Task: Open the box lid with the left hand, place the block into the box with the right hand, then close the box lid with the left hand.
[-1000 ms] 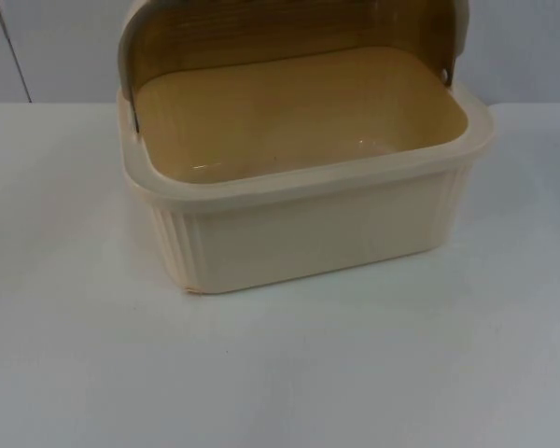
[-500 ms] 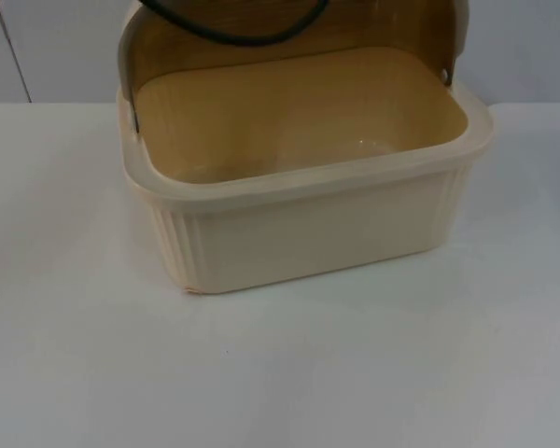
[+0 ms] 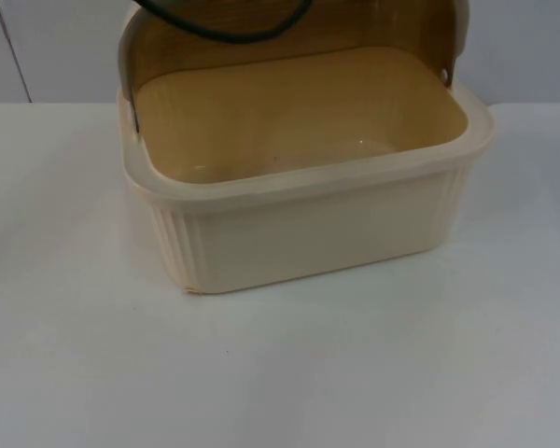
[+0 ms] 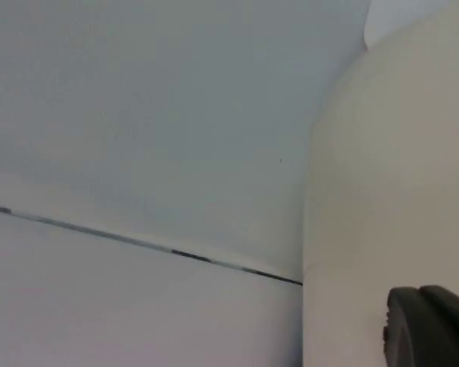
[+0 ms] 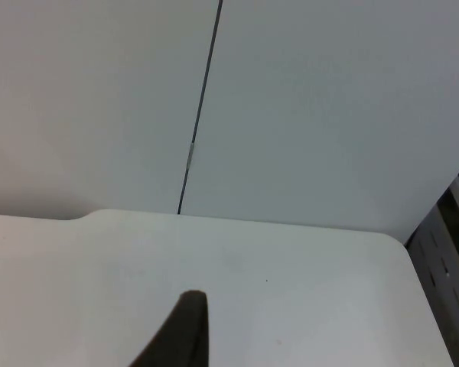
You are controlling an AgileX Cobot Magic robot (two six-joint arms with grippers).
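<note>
The cream box (image 3: pixel 303 201) was seen standing toward the far edge of the white counter (image 3: pixel 280 373), close to the grey partition wall (image 3: pixel 56 47), with its lid (image 3: pixel 289 28) swung up and back behind the opening. The interior looked bare; no block could be made out in it or on the counter.

From the left wrist view, a pale curved surface, judged to be the raised lid (image 4: pixel 390 199), was seen very close beside the left gripper (image 4: pixel 432 329); whether that gripper was wide, narrow or holding anything could not be told. Compared with a second before, little had altered: box and lid had kept their places and the inside still looked bare. The lid step was therefore judged done, with placing over too and the lid still to be closed.

From the right wrist view, the right gripper (image 5: pixel 183 332) was seen above bare counter (image 5: pixel 306 290) near the wall; its opening could not be told either, and no block was seen in it.
</note>
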